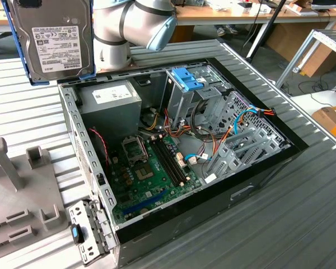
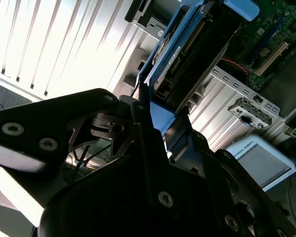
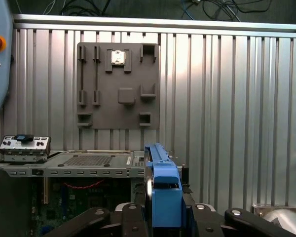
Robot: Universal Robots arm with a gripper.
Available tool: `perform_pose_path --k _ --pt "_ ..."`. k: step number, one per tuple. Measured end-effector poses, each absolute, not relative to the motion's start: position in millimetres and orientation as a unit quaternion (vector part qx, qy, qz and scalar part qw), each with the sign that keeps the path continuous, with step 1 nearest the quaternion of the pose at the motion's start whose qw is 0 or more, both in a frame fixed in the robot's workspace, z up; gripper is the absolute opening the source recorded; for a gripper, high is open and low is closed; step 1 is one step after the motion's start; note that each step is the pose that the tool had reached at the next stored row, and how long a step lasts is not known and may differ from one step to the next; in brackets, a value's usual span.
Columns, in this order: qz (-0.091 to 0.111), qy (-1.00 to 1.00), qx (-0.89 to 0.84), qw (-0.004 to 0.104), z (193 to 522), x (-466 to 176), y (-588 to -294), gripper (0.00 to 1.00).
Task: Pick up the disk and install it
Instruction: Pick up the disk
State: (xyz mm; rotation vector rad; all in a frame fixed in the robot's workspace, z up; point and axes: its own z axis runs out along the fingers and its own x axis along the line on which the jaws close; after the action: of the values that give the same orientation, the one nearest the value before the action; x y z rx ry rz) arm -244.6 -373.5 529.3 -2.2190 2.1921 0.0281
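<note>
The disk (image 1: 55, 33) has a silver-grey face with a white printed label and bright blue rails. The worktop (image 1: 302, 224) is ribbed silver-grey metal. The motherboard (image 1: 151, 185) is green. The fixture plate (image 3: 117, 84) is plain grey.

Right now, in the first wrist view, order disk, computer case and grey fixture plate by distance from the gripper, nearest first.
1. disk, held in the gripper.
2. computer case, rim just beyond.
3. grey fixture plate, farthest, past the case.
</note>
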Motion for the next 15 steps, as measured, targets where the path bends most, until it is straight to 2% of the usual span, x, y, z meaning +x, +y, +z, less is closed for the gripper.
perform_pose_path --k 15 --pt "0.009 0.703 -0.711 0.011 529 -178 -378 0.36"
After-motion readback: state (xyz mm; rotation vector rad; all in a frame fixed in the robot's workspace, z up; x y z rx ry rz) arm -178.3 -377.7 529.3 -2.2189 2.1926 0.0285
